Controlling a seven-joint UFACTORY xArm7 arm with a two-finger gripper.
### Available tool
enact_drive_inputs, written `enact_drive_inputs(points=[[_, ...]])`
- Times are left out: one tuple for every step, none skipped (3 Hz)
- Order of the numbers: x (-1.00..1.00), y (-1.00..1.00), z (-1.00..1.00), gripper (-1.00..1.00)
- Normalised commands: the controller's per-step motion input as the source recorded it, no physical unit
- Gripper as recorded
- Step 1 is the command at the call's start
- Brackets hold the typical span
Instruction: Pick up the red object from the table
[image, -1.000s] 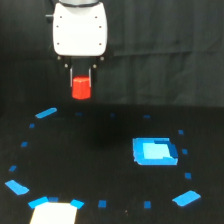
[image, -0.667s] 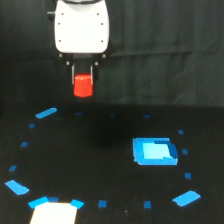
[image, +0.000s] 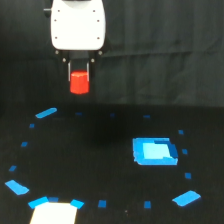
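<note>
Exterior view: red object (image: 79, 83) higher, airborne.

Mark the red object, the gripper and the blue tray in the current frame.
red object (image: 79, 84), exterior view, on its front face.
gripper (image: 79, 75), exterior view, between the fingertips, at the object's top.
blue tray (image: 172, 159), exterior view, on its right rim.

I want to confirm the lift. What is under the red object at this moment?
Under the red object, held in the gripper, only dark backdrop shows; the black table with blue tape marks lies lower. The object's underside cannot be seen.
</note>
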Motion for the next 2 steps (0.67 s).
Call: enact_drive_inputs(points=[[0.17, 0.22, 0.18, -1.00], [-0.02, 0.02, -0.14, -1.00]])
